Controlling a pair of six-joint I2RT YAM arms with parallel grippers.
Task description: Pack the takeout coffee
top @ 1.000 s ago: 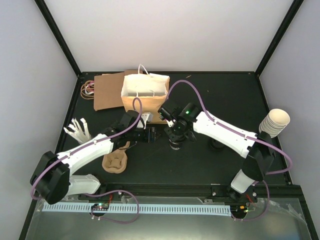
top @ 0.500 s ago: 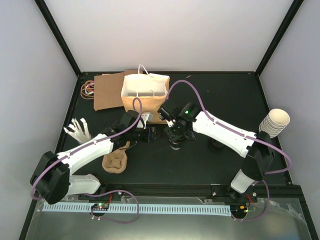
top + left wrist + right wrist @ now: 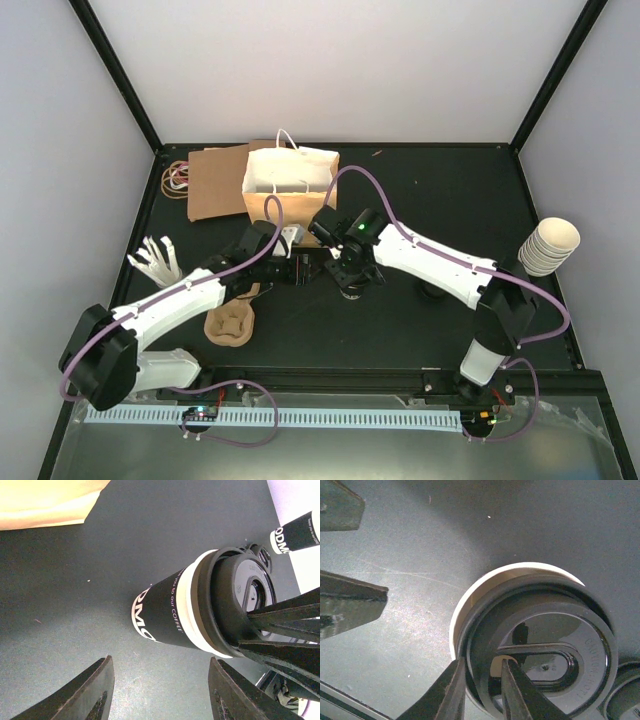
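A dark takeout coffee cup (image 3: 165,612) with a black lid (image 3: 540,645) stands on the black table in the middle (image 3: 351,287). Its cream rim shows beside the lid, which sits askew. My right gripper (image 3: 482,690) is above it, closing on the lid's rim, one finger outside and one in the lid's recess. My left gripper (image 3: 162,695) is open and empty just left of the cup, which lies beyond its fingertips. A second dark cup (image 3: 299,532) stands further right (image 3: 432,291). The brown pulp tray (image 3: 230,323) lies near the left arm.
A white-lined paper bag (image 3: 290,185) stands open behind the grippers, on brown cardboard (image 3: 212,185). A stack of cream cups (image 3: 549,246) is at the right edge. White cutlery (image 3: 155,262) and rubber bands (image 3: 176,178) lie at the left. A loose black lid (image 3: 258,553) lies to the right of the cup.
My right gripper has come down a little, still over the cup. The left arm has barely moved.
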